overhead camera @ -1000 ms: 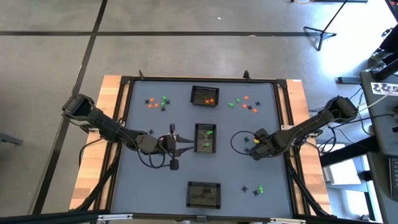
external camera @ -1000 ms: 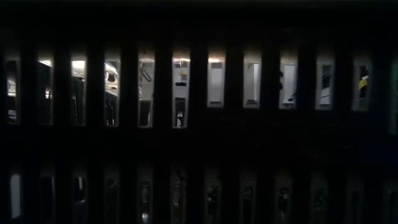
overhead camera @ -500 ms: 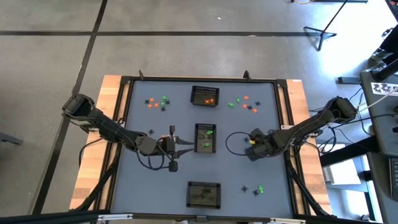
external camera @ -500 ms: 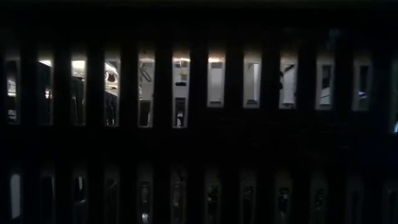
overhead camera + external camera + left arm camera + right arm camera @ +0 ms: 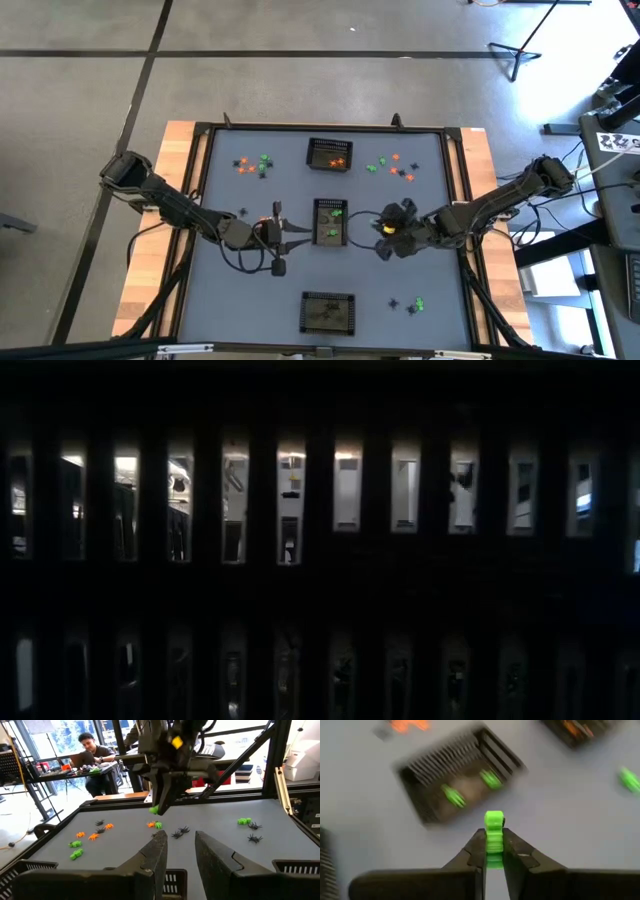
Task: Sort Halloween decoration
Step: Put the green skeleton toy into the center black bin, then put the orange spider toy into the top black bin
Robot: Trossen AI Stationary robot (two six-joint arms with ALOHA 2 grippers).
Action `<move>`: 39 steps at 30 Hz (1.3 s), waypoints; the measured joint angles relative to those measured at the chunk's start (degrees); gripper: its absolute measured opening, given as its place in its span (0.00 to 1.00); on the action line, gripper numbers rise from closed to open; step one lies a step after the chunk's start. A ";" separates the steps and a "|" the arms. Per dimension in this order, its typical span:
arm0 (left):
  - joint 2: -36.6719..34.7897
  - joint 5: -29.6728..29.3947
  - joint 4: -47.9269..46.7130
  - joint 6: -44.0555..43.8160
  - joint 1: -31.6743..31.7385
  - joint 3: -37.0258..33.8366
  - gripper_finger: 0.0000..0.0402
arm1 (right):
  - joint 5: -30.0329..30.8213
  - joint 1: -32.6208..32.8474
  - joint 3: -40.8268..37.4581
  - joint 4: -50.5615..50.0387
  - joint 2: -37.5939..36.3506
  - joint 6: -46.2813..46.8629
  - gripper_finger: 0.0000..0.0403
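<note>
Bars black out the low view; right tool (image 5: 494,851) pinches a green trinket (image 5: 493,831), left tool (image 5: 179,851) stands narrowly parted.

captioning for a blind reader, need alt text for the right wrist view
The right end effector pinches a small green trinket between its two dark fingers, above a grey table. Ahead lies a black slotted basket holding two more green trinkets.

Matt grey table top (image 5: 250,290) edged in bare wood, black slotted plastic baskets (image 5: 329,154), glossy green plastic trinket (image 5: 494,827), matt dark fingers (image 5: 150,865).
</note>
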 joint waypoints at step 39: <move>0.00 -0.37 -0.91 0.17 0.04 0.00 0.23 | -17.82 -15.60 0.00 27.99 11.80 -24.05 0.36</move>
